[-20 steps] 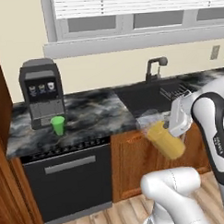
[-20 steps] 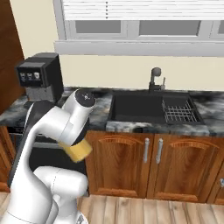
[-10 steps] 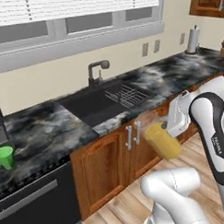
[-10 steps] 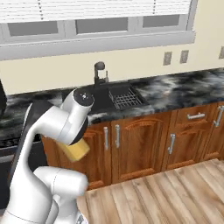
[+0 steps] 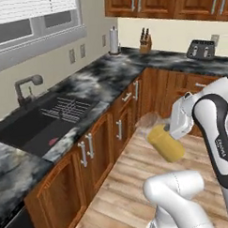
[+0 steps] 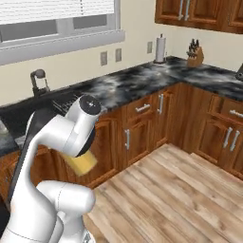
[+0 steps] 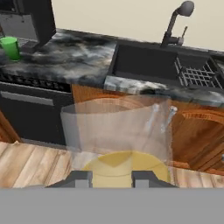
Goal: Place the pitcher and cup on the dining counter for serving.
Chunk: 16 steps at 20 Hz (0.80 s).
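Pitcher (image 6: 80, 163) mostly hidden behind the arm in right base view, only its yellow lower end showing. In hand view the gripper (image 7: 112, 178) fingertips are cut by the bottom band, contact with pitcher unclear. Toaster (image 5: 200, 49) detail too small; cup (image 7: 10, 47) clipped at left edge.
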Tool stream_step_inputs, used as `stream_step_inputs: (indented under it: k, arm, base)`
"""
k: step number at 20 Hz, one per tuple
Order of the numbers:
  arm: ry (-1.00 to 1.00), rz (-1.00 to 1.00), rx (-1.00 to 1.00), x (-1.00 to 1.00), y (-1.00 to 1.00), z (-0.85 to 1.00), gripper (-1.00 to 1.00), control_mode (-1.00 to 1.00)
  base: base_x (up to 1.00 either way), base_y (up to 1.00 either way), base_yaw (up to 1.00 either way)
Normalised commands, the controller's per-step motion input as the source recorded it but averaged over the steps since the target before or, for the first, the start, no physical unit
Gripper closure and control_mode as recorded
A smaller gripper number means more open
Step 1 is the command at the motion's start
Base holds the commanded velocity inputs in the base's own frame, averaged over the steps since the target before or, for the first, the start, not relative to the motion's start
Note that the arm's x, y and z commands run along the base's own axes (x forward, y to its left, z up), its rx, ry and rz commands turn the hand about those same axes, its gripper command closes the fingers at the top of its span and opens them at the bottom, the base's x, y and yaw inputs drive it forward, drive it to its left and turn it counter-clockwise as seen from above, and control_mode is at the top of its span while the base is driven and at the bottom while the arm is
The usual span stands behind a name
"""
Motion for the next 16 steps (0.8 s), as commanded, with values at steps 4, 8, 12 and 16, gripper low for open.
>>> stream_step_inputs:
  k: [4, 8, 12, 16]
  arm:
    - [0.00, 0.00, 0.00, 0.00, 0.00, 0.00, 1.00, 1.00]
    - [0.00, 0.00, 0.00, 0.00, 0.00, 0.00, 1.00, 1.00]
    - [0.00, 0.00, 0.00, 0.00, 0.00, 0.00, 1.00, 1.00]
    - [0.00, 0.00, 0.00, 0.00, 0.00, 0.00, 1.00, 1.00]
  base:
    - [-0.16, -0.01, -0.72]
    - [-0.18, 0.00, -0.74]
    - [-0.23, 0.00, -0.75]
    - [-0.21, 0.00, -0.77]
